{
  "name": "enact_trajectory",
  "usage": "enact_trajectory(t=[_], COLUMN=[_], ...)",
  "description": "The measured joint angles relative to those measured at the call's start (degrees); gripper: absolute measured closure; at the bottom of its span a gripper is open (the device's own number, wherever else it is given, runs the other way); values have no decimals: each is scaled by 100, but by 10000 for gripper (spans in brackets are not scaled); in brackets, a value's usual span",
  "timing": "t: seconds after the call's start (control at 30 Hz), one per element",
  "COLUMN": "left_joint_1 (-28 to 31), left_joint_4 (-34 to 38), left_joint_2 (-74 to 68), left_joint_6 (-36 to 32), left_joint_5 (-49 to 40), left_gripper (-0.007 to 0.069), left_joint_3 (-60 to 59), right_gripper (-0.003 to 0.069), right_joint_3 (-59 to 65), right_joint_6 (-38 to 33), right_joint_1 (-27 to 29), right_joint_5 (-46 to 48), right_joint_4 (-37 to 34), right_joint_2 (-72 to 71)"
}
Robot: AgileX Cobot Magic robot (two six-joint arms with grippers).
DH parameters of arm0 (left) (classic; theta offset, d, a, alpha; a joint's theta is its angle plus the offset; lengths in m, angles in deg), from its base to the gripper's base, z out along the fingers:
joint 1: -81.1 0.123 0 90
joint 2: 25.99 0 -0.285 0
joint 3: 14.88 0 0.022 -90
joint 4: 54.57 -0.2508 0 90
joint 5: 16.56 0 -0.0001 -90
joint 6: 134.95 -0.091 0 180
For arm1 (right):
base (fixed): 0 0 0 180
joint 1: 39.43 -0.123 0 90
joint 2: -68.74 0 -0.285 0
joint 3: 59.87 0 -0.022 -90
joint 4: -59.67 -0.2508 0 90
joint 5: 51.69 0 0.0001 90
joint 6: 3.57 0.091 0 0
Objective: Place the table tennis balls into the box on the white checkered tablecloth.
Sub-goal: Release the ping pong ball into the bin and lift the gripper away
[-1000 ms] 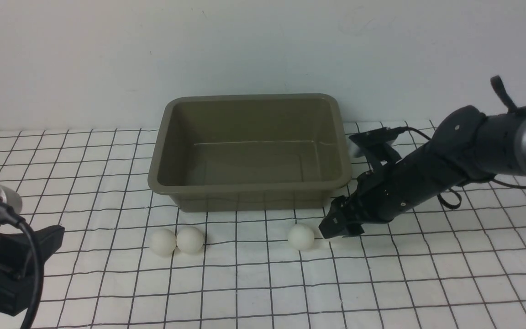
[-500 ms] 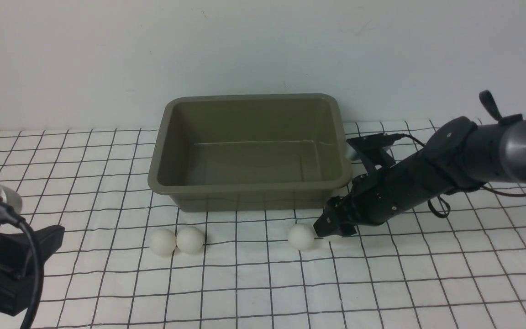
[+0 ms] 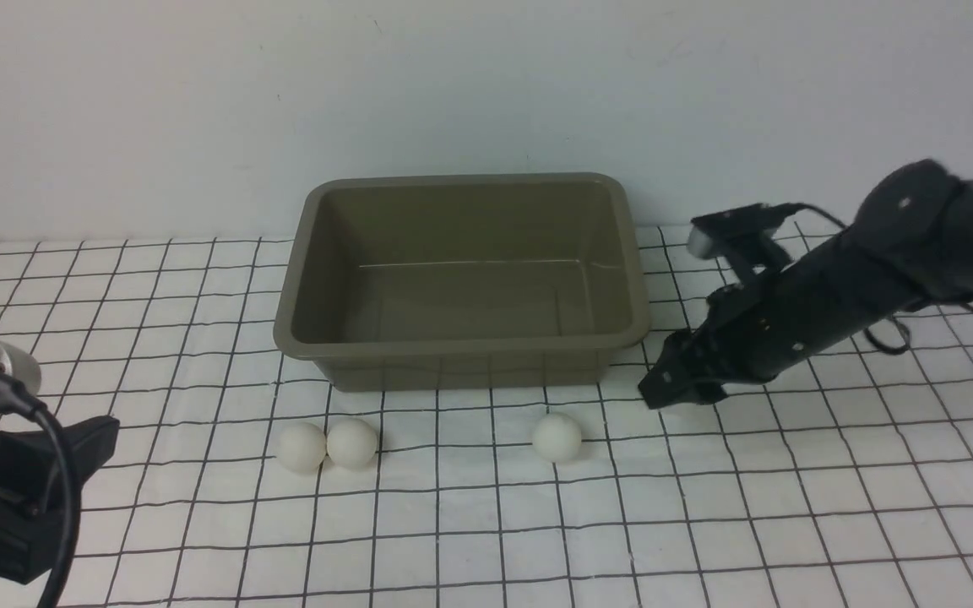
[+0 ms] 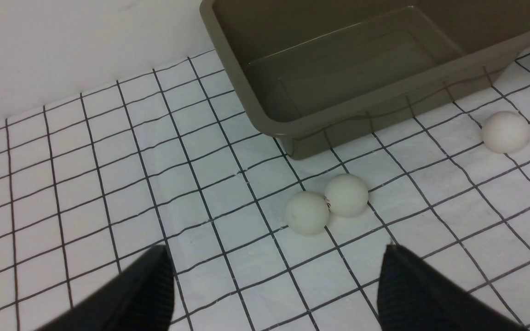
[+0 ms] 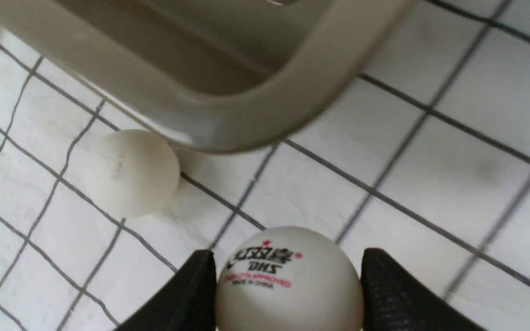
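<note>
Near the front right corner of the box: printed ball, pinched between the fingers of the right hand. On the cloth before the box: left ball and middle ball, laid touching; lone ball, set apart rightward. Left hand: held spread, high over the near left of the cloth.

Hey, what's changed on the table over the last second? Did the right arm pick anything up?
The right gripper closed on a table tennis ball and lifted it off the tablecloth, moving up and toward the robot's right. The two touching balls, the lone ball, the box and the open left gripper stayed put.
</note>
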Motion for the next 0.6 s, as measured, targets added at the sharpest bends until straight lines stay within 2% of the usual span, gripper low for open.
enact_trajectory(t=[0.17, 0.23, 0.4, 0.5, 0.6], left_joint_1=[0, 0, 0, 0, 0], left_joint_4=[0, 0, 13, 17, 17], left_joint_2=[0, 0, 0, 0, 0], left_joint_6=[0, 0, 0, 0, 0], left_joint_5=[0, 0, 13, 13, 13], left_gripper=[90, 90, 90, 90, 90], left_joint_3=[0, 0, 0, 0, 0], right_gripper=[297, 297, 297, 297, 297], right_joint_3=[0, -3, -469, -969, -1650], right_joint_6=[-63, -284, -822, -908, -964], right_joint_1=[201, 185, -111, -334, -482], right_joint_5=[121, 97, 71, 63, 155], right_joint_4=[284, 141, -1022, -1164, -1013], right_joint_2=[-463, -590, -506, -154, 469])
